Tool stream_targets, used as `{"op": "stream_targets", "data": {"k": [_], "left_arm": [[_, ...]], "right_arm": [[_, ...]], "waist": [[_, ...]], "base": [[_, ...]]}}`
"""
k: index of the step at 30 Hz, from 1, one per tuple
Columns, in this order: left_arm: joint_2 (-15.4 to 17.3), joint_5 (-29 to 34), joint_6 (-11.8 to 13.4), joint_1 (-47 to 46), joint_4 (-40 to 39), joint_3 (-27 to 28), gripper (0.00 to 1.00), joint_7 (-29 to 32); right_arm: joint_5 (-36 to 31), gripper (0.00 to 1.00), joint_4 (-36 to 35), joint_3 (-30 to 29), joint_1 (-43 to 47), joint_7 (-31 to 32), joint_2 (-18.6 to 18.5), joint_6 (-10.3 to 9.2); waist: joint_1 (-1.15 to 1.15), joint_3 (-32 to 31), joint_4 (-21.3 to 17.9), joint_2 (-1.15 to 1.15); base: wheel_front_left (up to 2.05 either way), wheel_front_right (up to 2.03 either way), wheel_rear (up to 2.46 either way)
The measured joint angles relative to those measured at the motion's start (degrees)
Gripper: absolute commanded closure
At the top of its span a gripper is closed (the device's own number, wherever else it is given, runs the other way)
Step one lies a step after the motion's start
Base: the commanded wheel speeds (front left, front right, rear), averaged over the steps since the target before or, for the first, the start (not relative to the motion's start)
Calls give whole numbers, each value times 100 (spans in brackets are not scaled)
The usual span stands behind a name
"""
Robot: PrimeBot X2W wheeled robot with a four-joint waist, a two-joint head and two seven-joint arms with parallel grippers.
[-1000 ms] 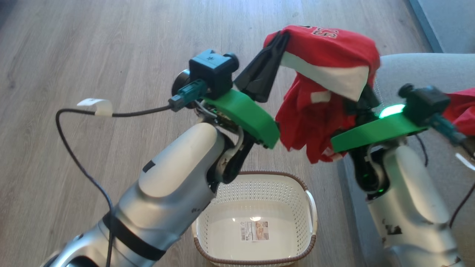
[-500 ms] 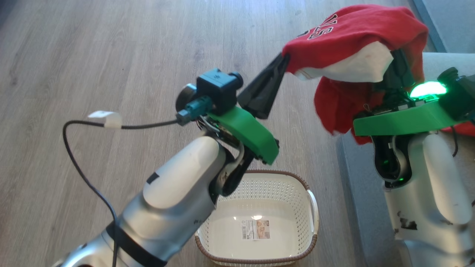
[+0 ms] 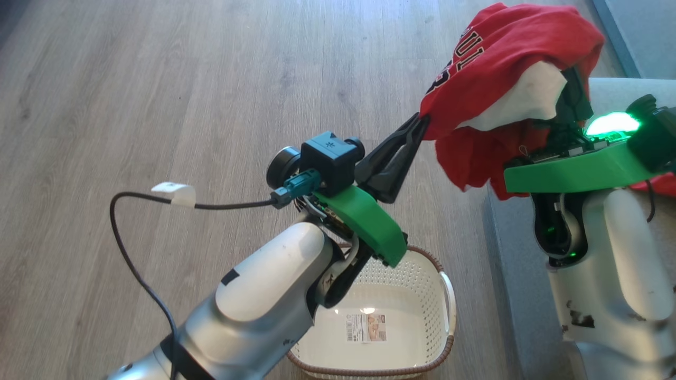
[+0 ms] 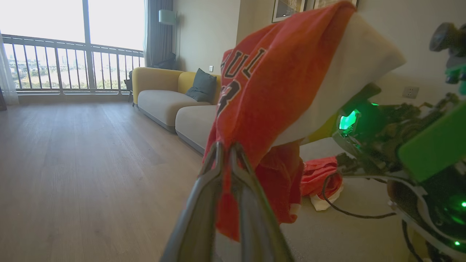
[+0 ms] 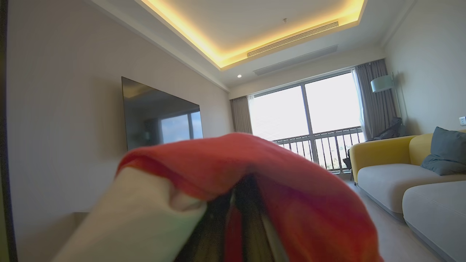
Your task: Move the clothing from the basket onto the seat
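Holding the lettered red garment (image 3: 507,53) aloft, my left fingers (image 3: 396,158) and right fingers (image 3: 574,100) both clenched on it, basket (image 3: 417,279) below.

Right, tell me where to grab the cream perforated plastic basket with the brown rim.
Take the cream perforated basket by its white side handle, coming down from above: it stands upright and empty, the handle looping clear of the brown rim.

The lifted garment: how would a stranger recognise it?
Find the grey seat. By its corner a red garment hangs from the right pincer. Unlike the red heap on the seat, it is in the air and shows dark lettering.
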Motion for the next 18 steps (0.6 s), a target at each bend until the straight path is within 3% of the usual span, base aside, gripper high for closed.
{"op": "stream_targets", "data": {"k": [12, 18], "left_arm": [[8, 382, -234, 551, 233, -103, 0, 0], [16, 1284, -415, 971, 407, -91, 0, 1]], "right_arm": [[-100, 100, -169, -169, -1, -1, 0, -1], [-245, 100, -236, -259, -1, -1, 0, 0]], "waist": [[0, 4, -18, 0], [0, 12, -11, 0]], "base": [[0, 0, 0], [0, 0, 0]]}}
